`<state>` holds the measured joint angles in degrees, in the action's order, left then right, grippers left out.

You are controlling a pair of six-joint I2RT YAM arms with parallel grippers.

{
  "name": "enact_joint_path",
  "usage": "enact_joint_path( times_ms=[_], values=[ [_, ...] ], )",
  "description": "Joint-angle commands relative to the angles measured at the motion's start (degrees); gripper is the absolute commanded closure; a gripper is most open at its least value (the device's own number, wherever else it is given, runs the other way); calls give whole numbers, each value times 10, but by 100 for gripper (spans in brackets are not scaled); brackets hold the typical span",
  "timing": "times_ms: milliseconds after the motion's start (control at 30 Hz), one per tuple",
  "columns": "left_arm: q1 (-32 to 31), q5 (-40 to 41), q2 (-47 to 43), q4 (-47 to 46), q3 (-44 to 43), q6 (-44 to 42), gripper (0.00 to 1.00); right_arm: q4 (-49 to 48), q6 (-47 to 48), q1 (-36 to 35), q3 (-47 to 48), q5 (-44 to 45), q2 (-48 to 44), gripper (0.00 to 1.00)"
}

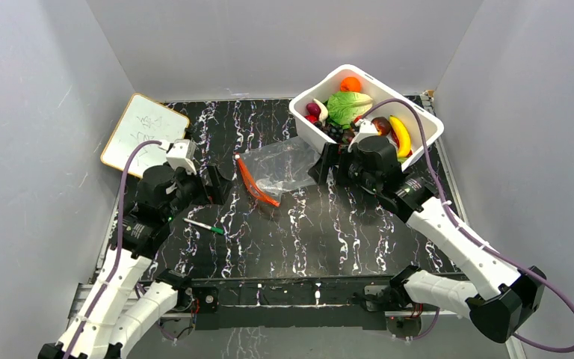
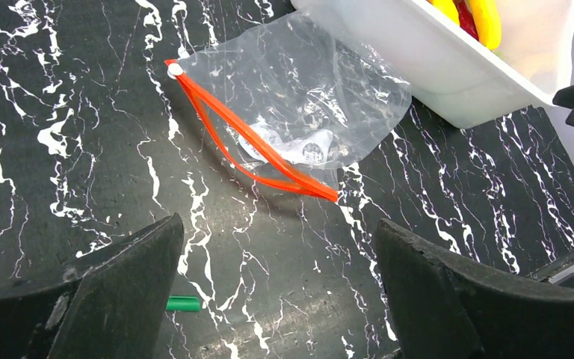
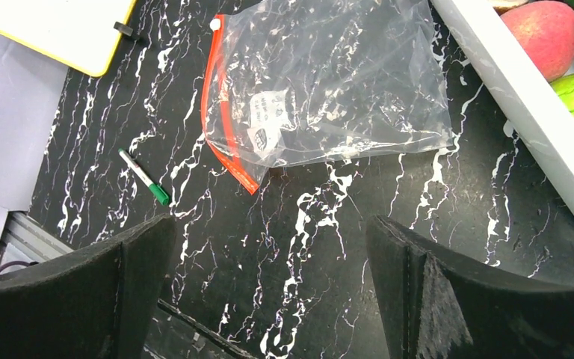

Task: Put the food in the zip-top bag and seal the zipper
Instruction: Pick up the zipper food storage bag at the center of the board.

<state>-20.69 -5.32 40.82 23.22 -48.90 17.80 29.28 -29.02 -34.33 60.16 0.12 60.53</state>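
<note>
The clear zip-top bag (image 1: pixel 280 166) lies flat on the black marbled table, empty. Its red-orange zipper (image 1: pixel 252 182) faces left, and the two strips stand apart in the left wrist view (image 2: pixel 247 142). The food sits in a white tub (image 1: pixel 315 86): a yellow banana (image 1: pixel 399 136), an orange piece (image 1: pixel 350 84), a green lettuce (image 1: pixel 347 106) and purple pieces. My left gripper (image 1: pixel 217 183) is open and empty, just left of the zipper. My right gripper (image 1: pixel 327 164) is open and empty, between the bag and the tub. The bag also shows in the right wrist view (image 3: pixel 336 82).
A yellow-framed whiteboard (image 1: pixel 143 133) lies at the far left. A green-and-white pen (image 1: pixel 203 225) lies near my left arm. The tub stands at the back right against the enclosure corner. Grey walls close in three sides.
</note>
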Motion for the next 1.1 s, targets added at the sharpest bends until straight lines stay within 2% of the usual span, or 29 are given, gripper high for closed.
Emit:
enact_joint_path(
  times_ms=[0, 233, 433, 500, 567, 767, 1067],
  values=[
    [4, 13, -27, -12, 11, -7, 2, -39, -9, 4, 4, -10, 7, 2],
    [4, 0, -36, -15, 36, -26, 2, -67, -35, 4, -1, -39, 35, 9],
    [5, 13, -50, -31, 67, -29, 2, -73, -39, -5, 12, -54, 85, 27],
    [4, 19, -48, -33, 73, -26, 2, -75, -37, -17, 22, -49, 101, 36],
    [5, 23, -42, -31, 73, -23, 2, -76, -30, -37, 32, -28, 118, 43],
    [5, 46, -40, -28, 65, -23, 2, -81, 1, -106, 68, 62, 192, 54],
    [4, 123, -95, -9, 67, -40, 2, -83, 53, -178, 176, 144, 328, 57]
  ],
)
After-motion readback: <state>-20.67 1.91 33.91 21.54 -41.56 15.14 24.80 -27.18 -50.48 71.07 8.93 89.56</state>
